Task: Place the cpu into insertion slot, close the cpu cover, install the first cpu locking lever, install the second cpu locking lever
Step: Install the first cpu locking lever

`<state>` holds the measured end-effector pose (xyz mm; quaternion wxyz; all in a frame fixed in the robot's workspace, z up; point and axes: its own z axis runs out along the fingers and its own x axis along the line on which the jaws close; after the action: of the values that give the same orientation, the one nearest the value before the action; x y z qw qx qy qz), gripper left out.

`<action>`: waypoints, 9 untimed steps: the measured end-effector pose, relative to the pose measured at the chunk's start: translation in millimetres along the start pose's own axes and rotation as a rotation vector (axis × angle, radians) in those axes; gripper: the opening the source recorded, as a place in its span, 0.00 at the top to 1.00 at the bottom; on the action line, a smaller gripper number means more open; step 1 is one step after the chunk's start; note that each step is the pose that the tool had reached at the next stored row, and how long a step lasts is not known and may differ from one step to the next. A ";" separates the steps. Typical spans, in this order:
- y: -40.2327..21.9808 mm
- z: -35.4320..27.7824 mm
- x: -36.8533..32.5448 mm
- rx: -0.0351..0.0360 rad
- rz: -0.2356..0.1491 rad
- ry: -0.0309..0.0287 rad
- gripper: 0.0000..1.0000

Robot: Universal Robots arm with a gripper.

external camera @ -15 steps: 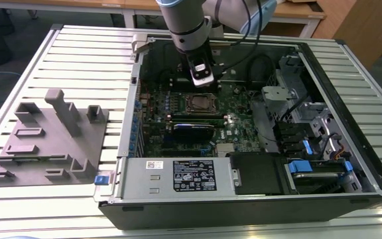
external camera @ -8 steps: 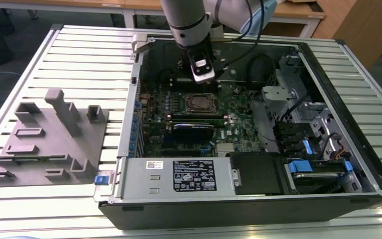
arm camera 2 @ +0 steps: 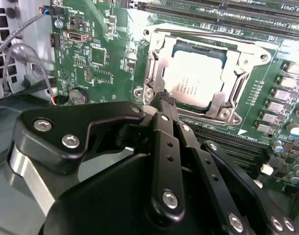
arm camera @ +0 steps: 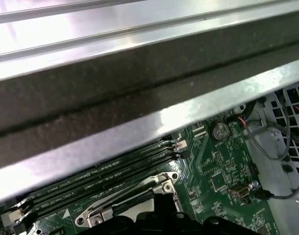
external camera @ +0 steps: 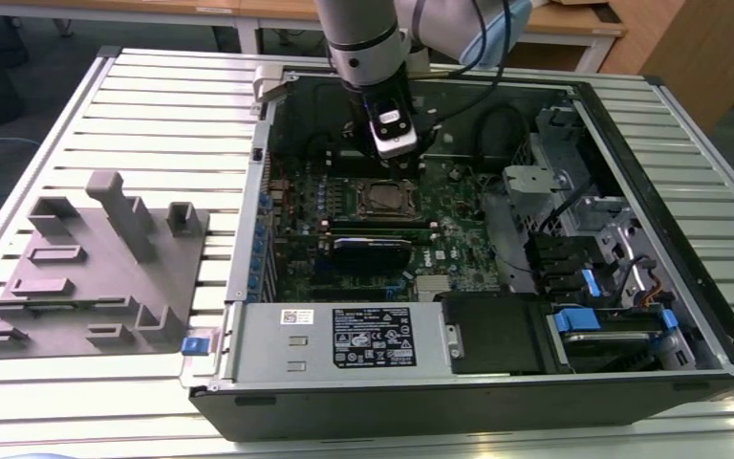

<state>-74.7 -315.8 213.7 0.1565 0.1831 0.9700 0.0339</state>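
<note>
Gripper (arm camera 2: 161, 98) fingers look pressed together at the cpu cover (arm camera 2: 154, 63) edge, and we judge that thin stiff frame best pushed at its rim, sparing the cpu (arm camera 2: 195, 78).

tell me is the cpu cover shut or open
Shut: in the second wrist view the cpu cover lies flat, framing the cpu.

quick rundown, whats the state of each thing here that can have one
cpu: seated flat in the insertion slot
cpu cover: closed down over the chip's edges
insertion slot: occupied
tool: empty, tip at the cover's edge
computer case: side panel off, interior exposed
grey fixture tray: on the table beside the case, nothing in it
</note>
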 end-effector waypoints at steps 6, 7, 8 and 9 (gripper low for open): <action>0.7 0.9 -1.6 0.0255 0.000 0.0567 0.89; 0.9 1.2 -2.3 0.0340 -0.001 0.0745 0.89; 1.1 1.4 -2.7 0.0407 -0.001 0.0901 0.89; 1.1 1.4 -2.7 0.0423 -0.001 0.0940 0.89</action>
<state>-71.5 -315.8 213.3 0.1069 0.1842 0.9768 0.0218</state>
